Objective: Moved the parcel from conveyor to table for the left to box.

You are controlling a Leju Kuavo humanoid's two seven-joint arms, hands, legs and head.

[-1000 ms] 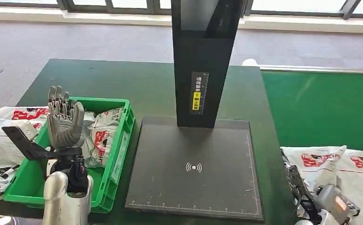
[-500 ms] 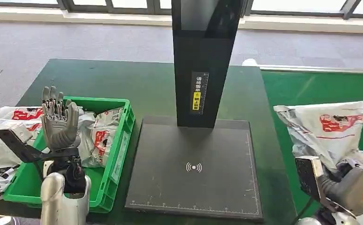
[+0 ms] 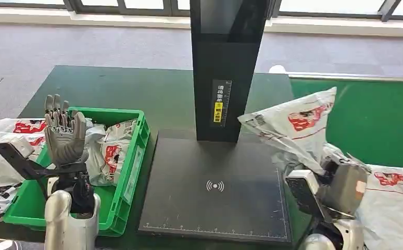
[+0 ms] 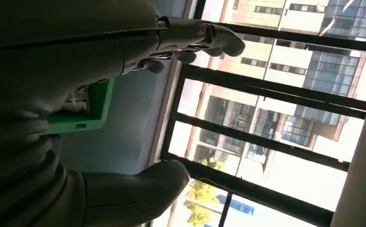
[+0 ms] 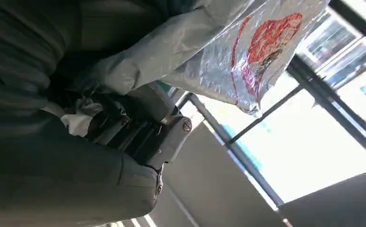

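My right hand (image 3: 340, 185) grips a white plastic parcel (image 3: 293, 127) with red print and holds it up over the right edge of the black scanner plate (image 3: 215, 187), beside the green conveyor (image 3: 361, 120). In the right wrist view the parcel (image 5: 228, 52) bulges out from between my fingers (image 5: 138, 127). My left hand (image 3: 64, 135) stands upright over the green box (image 3: 129, 177), fingers straight and apart, holding nothing. The left wrist view shows the left hand (image 4: 124, 42) with the box corner (image 4: 82, 113) behind it.
A black scanner post (image 3: 225, 67) rises from the plate at the middle of the dark table (image 3: 111, 88). Several parcels lie in the green box, more lie left of it (image 3: 1, 156), and another lies on the conveyor (image 3: 392, 198) at the right.
My right hand has lifted the parcel off the conveyor and carried it left, up to the scanner plate's right edge. The left hand has drifted slightly left.
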